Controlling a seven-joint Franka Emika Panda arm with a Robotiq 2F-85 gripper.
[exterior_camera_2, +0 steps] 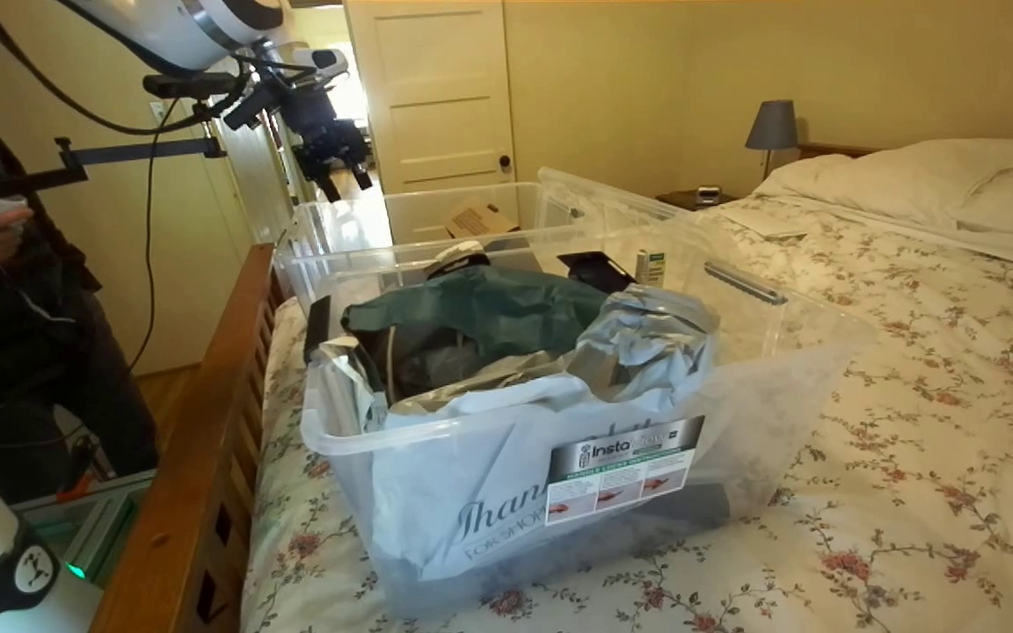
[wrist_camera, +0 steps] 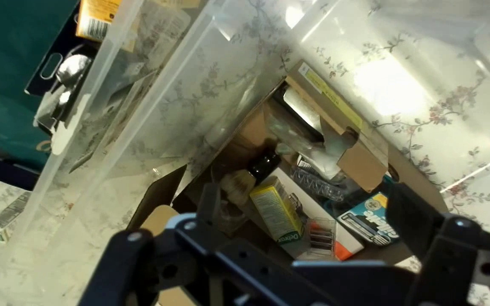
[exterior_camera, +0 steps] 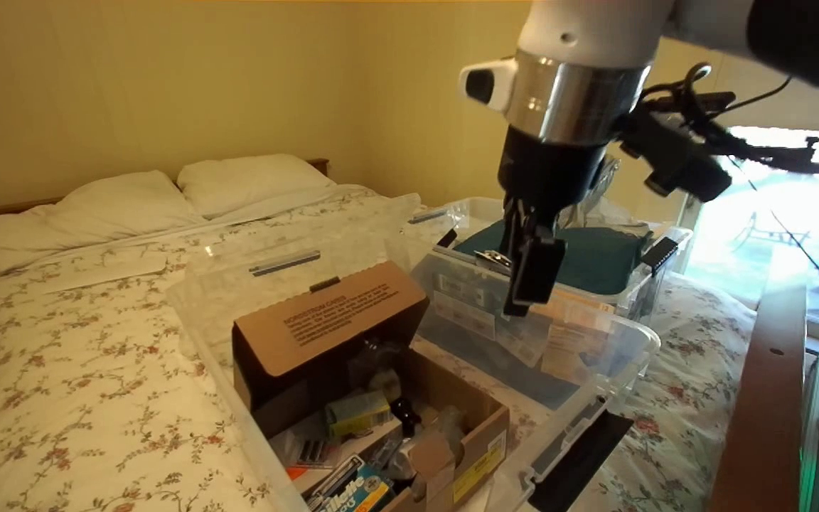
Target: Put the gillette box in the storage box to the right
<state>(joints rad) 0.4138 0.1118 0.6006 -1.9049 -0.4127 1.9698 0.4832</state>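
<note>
The Gillette box (wrist_camera: pixel 370 219) lay in the cardboard box (exterior_camera: pixel 480 405), which stood inside a clear tub (exterior_camera: pixel 638 340). In the wrist view it was at three o'clock from the middle of my hand (wrist_camera: pixel 306 199), partly behind the finger (wrist_camera: pixel 408 212) on that side, and well below. Its long side seemed to run from ten to four, close to the line my fingers would travel, so I judged a turn was called for before going down. My fingers stood wide apart, nothing between them. The farther tub (exterior_camera_2: pixel 344 446), holding a green bundle (exterior_camera_2: pixel 506 303) and, I judged, my goal, was at ten o'clock there.

"Gillette" stood upside down to me. At nine o'clock from it, a yellow carton (wrist_camera: pixel 272 204) read "Debrox". In an exterior view a flap (exterior_camera: pixel 331 320) seemed to say "Nordstrom Cares" above lines too blurred to read. My goal's label (exterior_camera_2: pixel 625 470) read "InstaView" and covered part of a shopping bag (exterior_camera_2: pixel 436 527) printed "Thank" and "for shop".
</note>
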